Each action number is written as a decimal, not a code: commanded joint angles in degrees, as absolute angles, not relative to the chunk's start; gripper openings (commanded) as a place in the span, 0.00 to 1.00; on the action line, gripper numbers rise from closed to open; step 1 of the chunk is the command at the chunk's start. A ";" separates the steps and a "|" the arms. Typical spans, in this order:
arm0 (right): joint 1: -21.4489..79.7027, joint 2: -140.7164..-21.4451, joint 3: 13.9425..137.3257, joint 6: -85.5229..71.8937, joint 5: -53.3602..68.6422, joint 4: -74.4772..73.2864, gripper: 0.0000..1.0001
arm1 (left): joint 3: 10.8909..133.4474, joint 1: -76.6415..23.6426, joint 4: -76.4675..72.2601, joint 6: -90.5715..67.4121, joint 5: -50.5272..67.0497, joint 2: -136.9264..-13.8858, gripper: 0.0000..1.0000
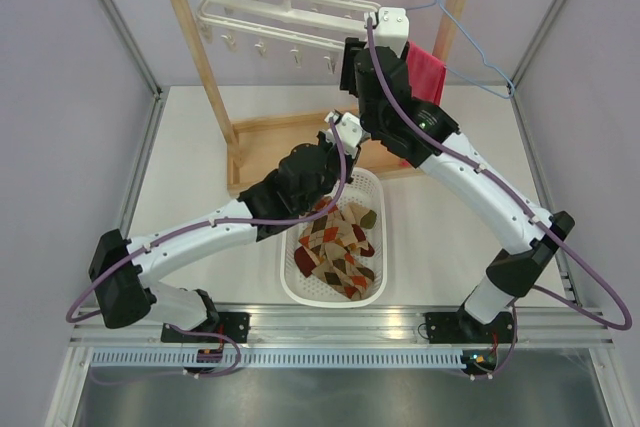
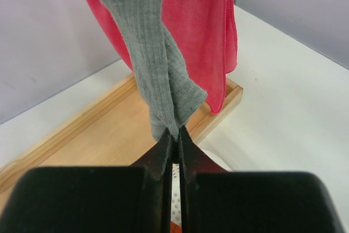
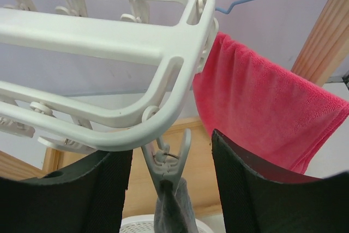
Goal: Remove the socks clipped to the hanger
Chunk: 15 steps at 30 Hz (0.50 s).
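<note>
Presently we find the left gripper (image 2: 173, 135) w/ fingers pressed tight together on the lower end of a grey ribbed sock (image 2: 155, 53). The sock runs straight up out of the wrist view, in front of a pinkish-red towel (image 2: 204, 25).

Top end of the same sock is pinched in a white clip (image 3: 163, 166), which dangles from the corner of the white plastic hanger (image 3: 109, 42), at the end nearest the towel. The right gripper (image 3: 166, 148) sits just below that corner w/ fingers spread wide, one on either side of the clip; contact w/ the clip cannot be confirmed.

Overhead view: hanger hooked on the top bar of a wooden rack (image 1: 200, 77), beside a blue wire hanger (image 1: 470, 47) carrying the towel.

Other items: a white basket (image 1: 288, 277) on the table (image 1: 180, 177) between the two arms, near the rack base, holding a pile of argyle socks (image 1: 340, 242) in brown, red and cream.
</note>
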<state>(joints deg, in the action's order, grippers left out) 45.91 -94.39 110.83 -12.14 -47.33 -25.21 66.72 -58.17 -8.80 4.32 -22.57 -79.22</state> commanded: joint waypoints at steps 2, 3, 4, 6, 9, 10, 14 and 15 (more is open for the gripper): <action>46.05 -96.06 115.05 -10.81 -49.48 -25.40 0.64 | 67.59 -58.80 -9.67 5.36 -23.20 -77.26 0.02; 46.14 -96.59 115.57 -10.72 -49.74 -25.49 0.63 | 67.59 -58.89 -9.67 5.54 -23.38 -77.08 0.02; 46.06 -96.68 115.66 -10.64 -49.92 -25.49 0.62 | 67.50 -58.80 -9.67 5.54 -23.38 -77.08 0.02; 46.05 -96.94 115.66 -10.46 -50.19 -25.49 0.57 | 67.41 -58.97 -9.67 5.71 -23.55 -76.82 0.02; 46.05 -97.12 115.14 -10.55 -50.80 -25.49 0.45 | 67.41 -59.06 -9.67 5.71 -23.55 -76.64 0.02; 46.05 -96.95 114.96 -10.55 -51.15 -25.40 0.40 | 67.41 -59.06 -9.67 5.71 -23.64 -76.73 0.02; 46.05 -96.68 114.43 -10.37 -51.94 -24.96 0.01 | 67.32 -59.15 -9.67 5.80 -23.64 -76.82 0.02; 46.14 -96.68 114.43 -10.28 -52.20 -24.87 0.01 | 67.32 -59.15 -9.67 5.71 -23.64 -76.82 0.02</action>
<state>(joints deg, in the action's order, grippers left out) 45.91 -96.44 113.51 -11.33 -49.93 -24.88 66.70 -58.48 -8.34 4.34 -23.09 -78.59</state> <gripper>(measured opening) 0.258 0.033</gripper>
